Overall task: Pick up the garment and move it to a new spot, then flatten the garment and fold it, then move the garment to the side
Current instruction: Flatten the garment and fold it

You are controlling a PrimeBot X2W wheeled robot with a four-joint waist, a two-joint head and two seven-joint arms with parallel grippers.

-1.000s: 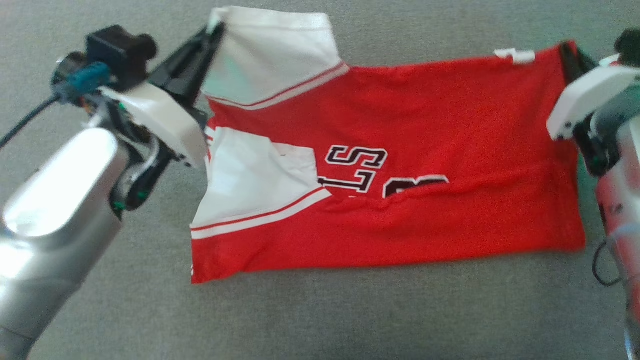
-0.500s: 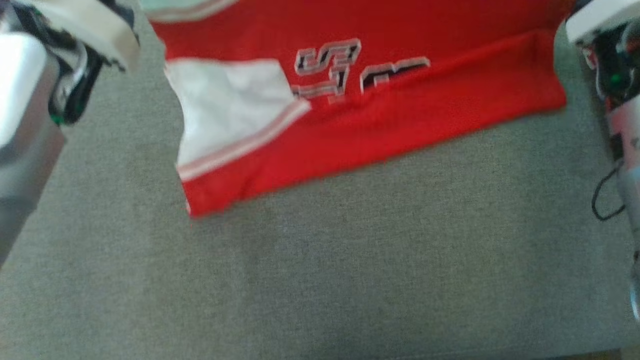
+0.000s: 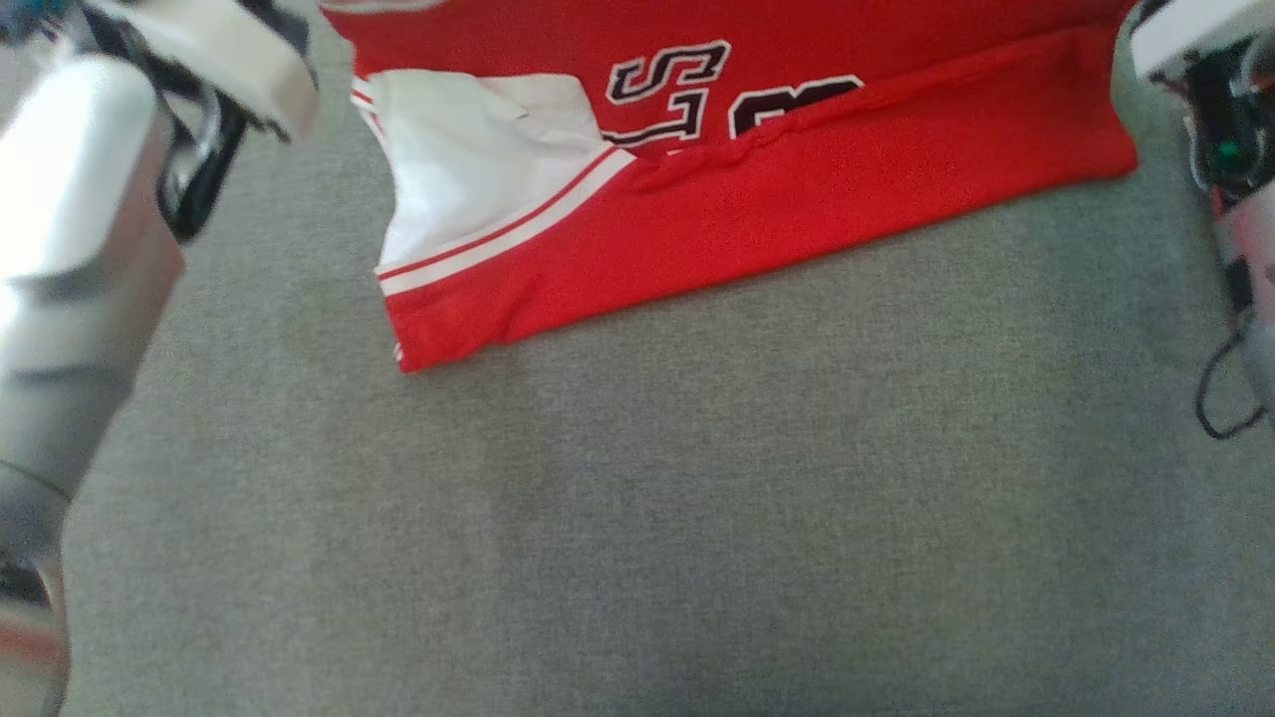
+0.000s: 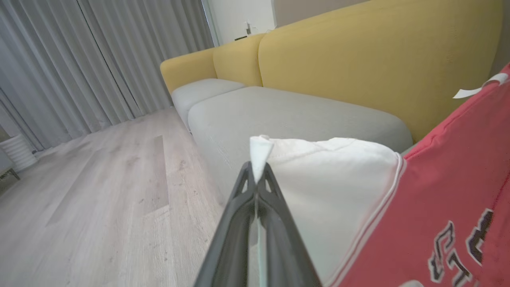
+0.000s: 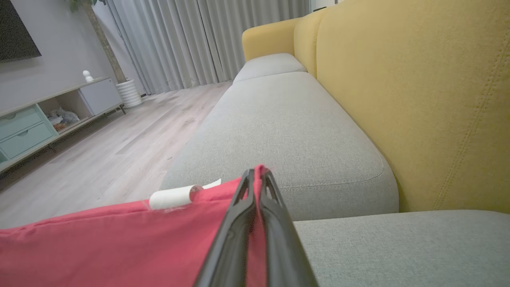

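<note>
The garment is a red jersey with white sleeves and black lettering, hanging stretched between both arms with its lower edge resting on the grey sofa seat. In the left wrist view my left gripper is shut on the tip of a white sleeve of the garment. My right gripper is pinched shut on a red corner of the garment, beside a rolled white tag. The head view catches the left arm's pale wrist at top left and the right wrist at top right.
Yellow sofa backrests rise behind the grey cushions. Wooden floor and grey curtains lie beyond the sofa's end. A low cabinet with teal drawers stands against the wall. A black cable hangs by the right arm.
The head view has tilted down, so the garment now sits at the picture's top with more bare seat below. Both grippers stay shut on the garment, which looks lifted higher.
</note>
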